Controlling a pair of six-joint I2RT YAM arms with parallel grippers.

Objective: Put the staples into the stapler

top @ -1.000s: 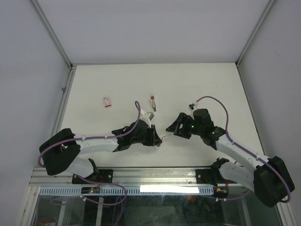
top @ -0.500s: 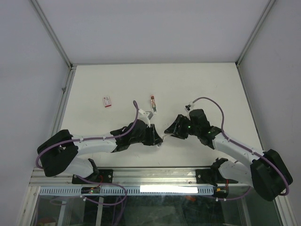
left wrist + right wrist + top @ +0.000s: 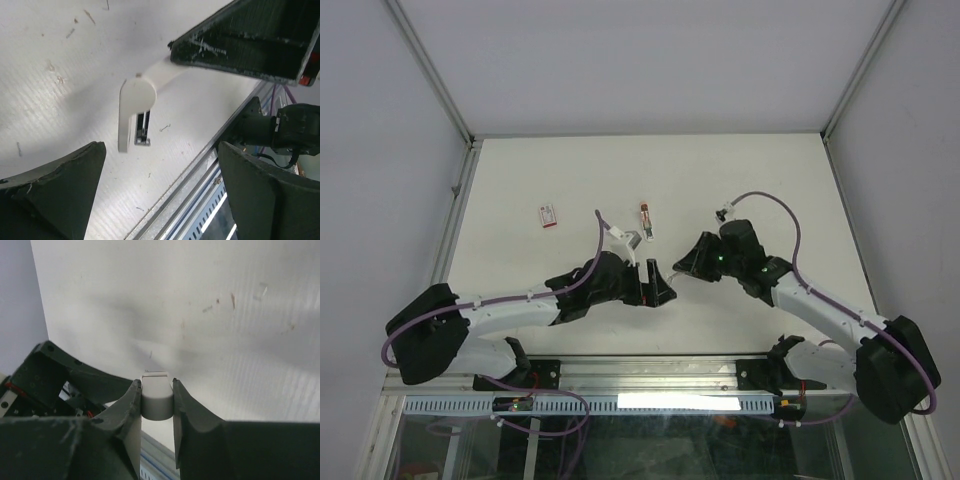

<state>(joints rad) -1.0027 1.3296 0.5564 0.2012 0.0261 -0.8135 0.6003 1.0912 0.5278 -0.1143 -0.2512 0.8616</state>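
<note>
The white stapler (image 3: 134, 102) hangs just above the table, its metal channel showing beneath the rounded end. My right gripper (image 3: 157, 386) is shut on the stapler (image 3: 157, 402), one finger pressed on each side. My left gripper (image 3: 160, 200) stands wide open below it, touching nothing, its dark fingers (image 3: 55, 195) far apart. In the top view the left gripper (image 3: 657, 291) and right gripper (image 3: 682, 268) meet near the table's middle front. The staples (image 3: 549, 214), a small white box with a red mark, lie on the table's far left, away from both grippers.
A small pink oblong with a red end (image 3: 646, 217) lies behind the grippers. The table's metal front rail (image 3: 200, 170) runs close under the left gripper. White walls and frame posts (image 3: 455, 200) bound the table on its sides.
The left gripper has opened and let go of the stapler. The right gripper has closed onto the stapler and shifted slightly away from the front edge.
</note>
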